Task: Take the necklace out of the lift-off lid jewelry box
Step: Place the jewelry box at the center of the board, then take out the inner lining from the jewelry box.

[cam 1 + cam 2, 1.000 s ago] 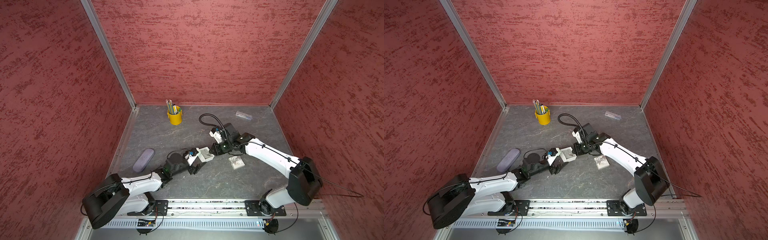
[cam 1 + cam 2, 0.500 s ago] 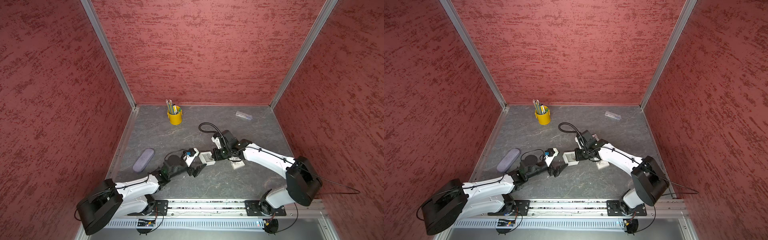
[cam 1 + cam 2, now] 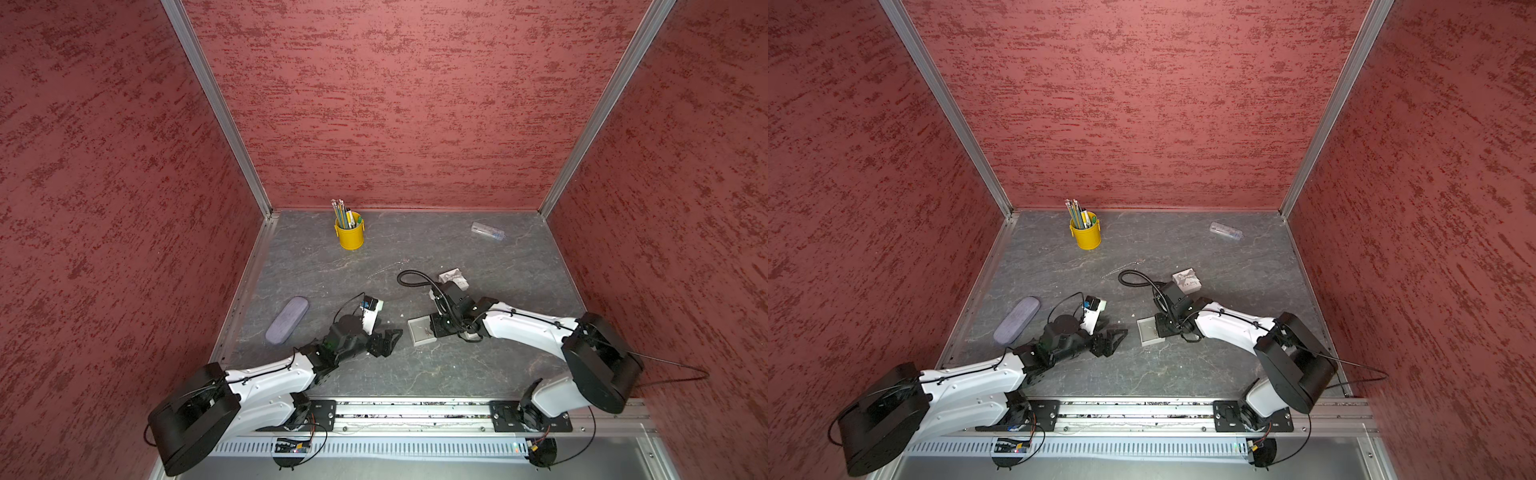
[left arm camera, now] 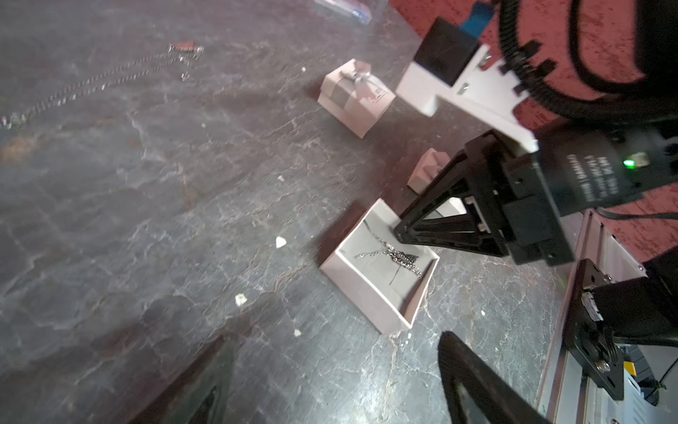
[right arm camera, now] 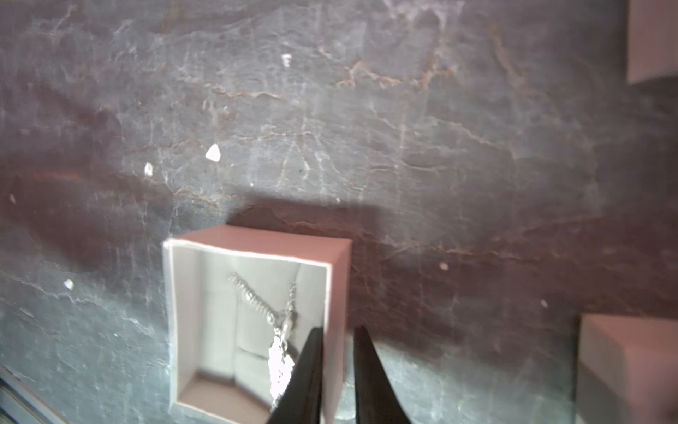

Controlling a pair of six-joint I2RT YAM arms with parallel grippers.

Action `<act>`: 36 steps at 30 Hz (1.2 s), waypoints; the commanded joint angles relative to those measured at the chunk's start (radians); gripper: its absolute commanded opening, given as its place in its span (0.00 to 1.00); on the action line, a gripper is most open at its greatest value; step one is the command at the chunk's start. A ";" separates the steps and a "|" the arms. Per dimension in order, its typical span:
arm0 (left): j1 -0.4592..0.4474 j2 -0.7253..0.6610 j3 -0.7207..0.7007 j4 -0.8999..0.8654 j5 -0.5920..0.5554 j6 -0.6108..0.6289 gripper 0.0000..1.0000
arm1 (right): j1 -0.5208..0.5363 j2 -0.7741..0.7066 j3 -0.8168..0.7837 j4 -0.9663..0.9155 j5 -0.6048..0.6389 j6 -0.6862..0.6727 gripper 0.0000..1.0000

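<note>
The open pale jewelry box (image 3: 424,342) (image 3: 1152,341) sits on the grey table, near the front, in both top views. The silver necklace (image 4: 396,255) (image 5: 279,323) lies on its grey pad. My right gripper (image 3: 434,330) (image 3: 1159,328) (image 4: 398,231) (image 5: 337,328) straddles the box's right wall (image 5: 335,293), one finger inside and one outside. Its jaws are narrowly apart, with a slim gap at the outer finger. My left gripper (image 3: 387,338) (image 3: 1113,338) (image 4: 337,385) stands wide open and empty, a short way left of the box (image 4: 367,301).
A pale pink box with a ribbon bow (image 3: 453,277) (image 3: 1187,279) (image 4: 354,95) sits behind the right arm. Another chain (image 3: 386,268) (image 4: 91,80) lies mid-table. A yellow pencil cup (image 3: 349,237), a purple case (image 3: 286,320) and a clear pouch (image 3: 487,231) stand farther off.
The right gripper lowered the open box onto the table and its jaws eased apart. The left gripper drew back from the box to the left.
</note>
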 commanded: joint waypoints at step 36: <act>0.031 0.379 0.203 0.052 0.154 -0.494 0.44 | 0.115 0.053 0.169 -0.165 0.118 0.075 0.58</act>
